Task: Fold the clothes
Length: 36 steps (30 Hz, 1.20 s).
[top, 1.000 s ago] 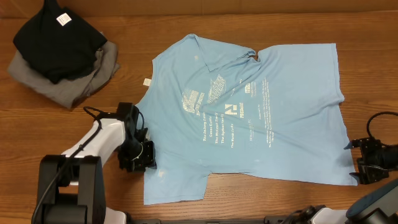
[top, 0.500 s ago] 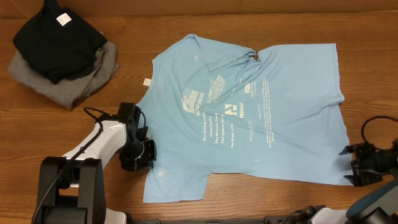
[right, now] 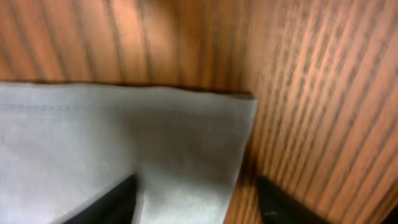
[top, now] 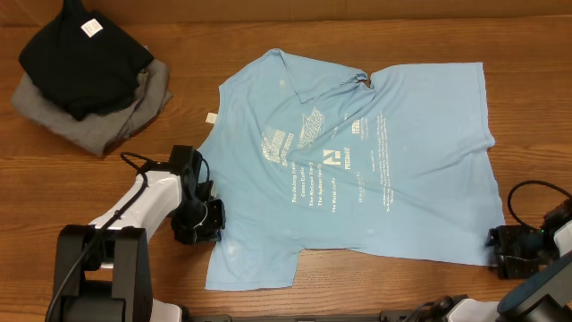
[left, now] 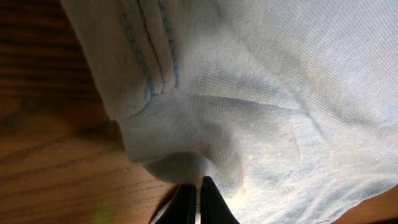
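The light sky-blue T-shirt (top: 357, 161) lies spread flat on the table, its printed lettering facing up and a small white neck tag at its left edge. My left gripper (top: 207, 225) is shut on the shirt's fabric at the lower left, near the sleeve seam; the pinched cloth (left: 186, 149) bunches above the fingertips (left: 198, 196). My right gripper (top: 497, 250) is open at the shirt's lower right corner. In the right wrist view one finger lies over that corner (right: 186, 155) and the other over the wood, with the gripper (right: 199, 202) straddling the hem edge.
A black folded garment (top: 85, 54) with a white tag lies on a grey folded garment (top: 98, 125) at the back left. The wooden table (top: 107, 197) surrounds the shirt. The left arm's base (top: 98, 268) stands at the front left edge.
My right gripper has moved left and toward the front, from beside the shirt's right edge to its lower right corner. The left gripper and the shirt have barely moved.
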Each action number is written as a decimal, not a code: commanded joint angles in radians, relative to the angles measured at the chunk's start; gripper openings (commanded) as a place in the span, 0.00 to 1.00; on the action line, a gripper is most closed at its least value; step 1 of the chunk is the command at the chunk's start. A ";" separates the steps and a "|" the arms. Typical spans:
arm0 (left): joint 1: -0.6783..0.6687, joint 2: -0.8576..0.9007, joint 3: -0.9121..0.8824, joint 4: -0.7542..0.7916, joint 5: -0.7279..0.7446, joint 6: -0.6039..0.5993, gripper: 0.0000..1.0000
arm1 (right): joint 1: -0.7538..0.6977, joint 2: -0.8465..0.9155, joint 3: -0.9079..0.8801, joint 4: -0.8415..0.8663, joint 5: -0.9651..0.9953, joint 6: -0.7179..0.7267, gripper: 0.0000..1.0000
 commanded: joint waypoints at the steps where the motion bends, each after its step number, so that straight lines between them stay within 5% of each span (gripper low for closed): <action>1: -0.007 0.010 0.018 -0.004 0.014 0.005 0.04 | -0.001 -0.017 -0.013 0.009 0.013 0.032 0.38; 9: -0.007 0.010 0.027 -0.022 0.014 0.020 0.04 | -0.001 -0.017 -0.014 0.027 0.043 0.030 0.30; 15: -0.007 0.010 0.035 -0.028 0.014 0.024 0.04 | -0.001 -0.016 -0.041 0.049 0.074 0.056 0.43; 22: -0.007 0.010 0.037 -0.030 0.014 0.028 0.04 | -0.001 -0.019 -0.064 0.076 0.030 0.021 0.04; 36: -0.003 -0.069 0.169 -0.226 -0.007 0.034 0.04 | -0.001 -0.254 0.203 -0.278 0.000 -0.044 0.04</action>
